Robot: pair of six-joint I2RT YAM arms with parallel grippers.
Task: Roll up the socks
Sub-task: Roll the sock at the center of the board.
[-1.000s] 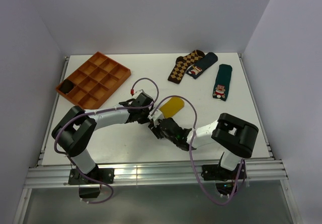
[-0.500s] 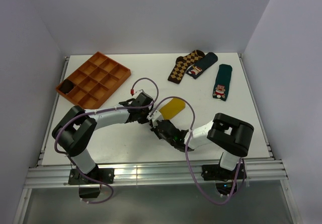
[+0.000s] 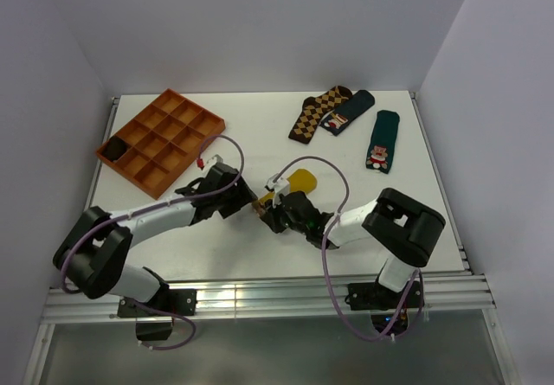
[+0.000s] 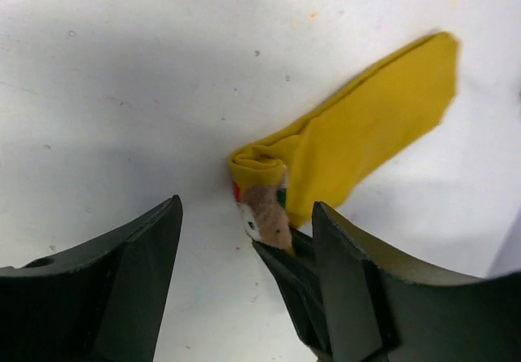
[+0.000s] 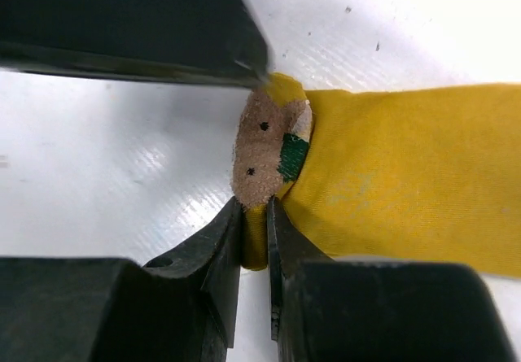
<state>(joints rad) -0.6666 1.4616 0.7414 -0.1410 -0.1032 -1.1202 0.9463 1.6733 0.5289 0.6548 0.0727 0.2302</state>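
The mustard-yellow sock (image 3: pixel 300 180) lies mid-table, its toe end folded over into a small roll that shows the tan-faced figure (image 5: pixel 259 146). My right gripper (image 5: pixel 254 215) is shut on the folded edge of that roll, the yellow fabric pinched between its fingers; from above the right gripper (image 3: pixel 269 214) sits at the sock's near-left end. My left gripper (image 4: pixel 246 205) stands open just left of the roll, its jaws wide apart either side of it and not touching the sock (image 4: pixel 370 130). From above the left gripper (image 3: pixel 246 202) is beside the right one.
An orange compartment tray (image 3: pixel 173 118) sits at the back left with a dark item (image 3: pixel 115 149) in one corner cell. A brown-and-tan argyle sock (image 3: pixel 316 112) and two dark green socks (image 3: pixel 351 112) (image 3: pixel 381 141) lie at the back right.
My left gripper has opened, let go of the sock and drawn back to the left. My right gripper has shut on the folded toe end.
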